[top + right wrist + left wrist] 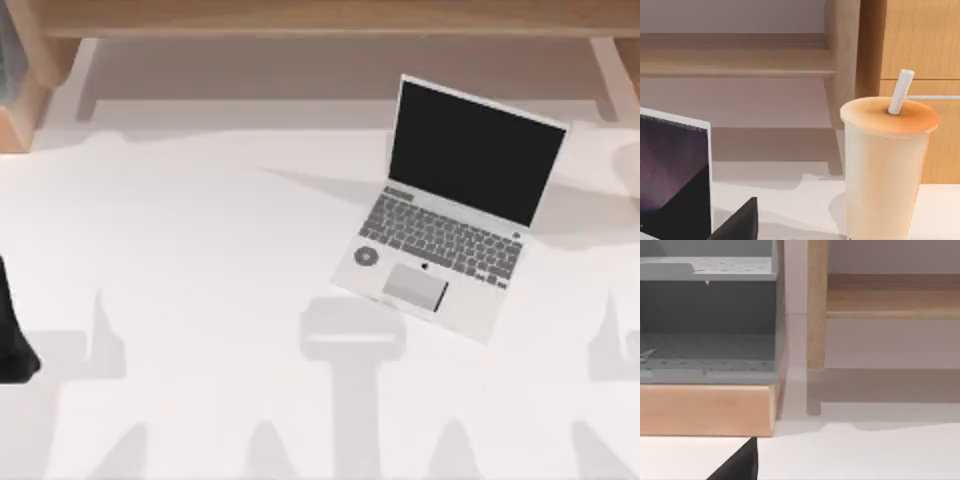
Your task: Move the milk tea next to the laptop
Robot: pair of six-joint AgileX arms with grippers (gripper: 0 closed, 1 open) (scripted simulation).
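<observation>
Left arm [12,330] parked at the surface's [200,250] left edge. Laptop [450,205] open, right of centre, with an Apple logo and a round grey disc. Milk tea [887,165] upright with straw, close ahead of the right pincer, beside the laptop's screen. Grip of either pincer: empty.

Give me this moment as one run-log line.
milk tea: upright, straw in, ungrasped | laptop: open, table's right half | right end effector: facing milk tea | left arm: left edge
</observation>
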